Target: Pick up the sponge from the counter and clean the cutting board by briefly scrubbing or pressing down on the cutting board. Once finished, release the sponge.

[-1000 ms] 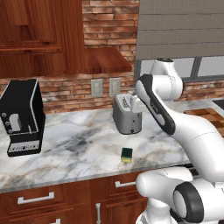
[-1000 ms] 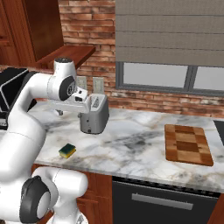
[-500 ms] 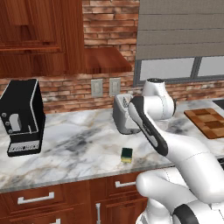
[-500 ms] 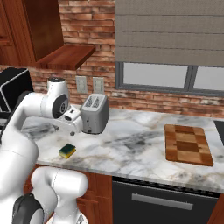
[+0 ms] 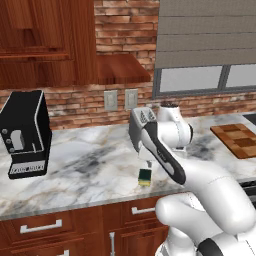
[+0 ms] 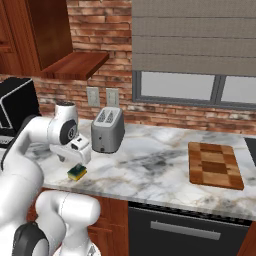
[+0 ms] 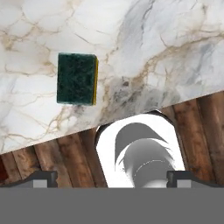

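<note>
Sponge (image 7: 77,78) lies flat on the marble table (image 5: 90,165), green scouring side up with the yellow base showing along one edge, close to the front edge and in front of the toaster (image 6: 107,130). Board (image 6: 215,165) sits well apart, far along the table toward the window side. My claw (image 6: 75,159) hangs well above the counter, still clearly short of the sponge, tips spread wide and holding nothing.

I judge the sponge light and soft: it will squash under a hard pinch, and the foam should give enough friction not to slip. I would centre over it and close across its two long sides, low on the yellow part, gently. Being near the table edge, a clumsy nudge could push it off, so I would come straight down.
</note>
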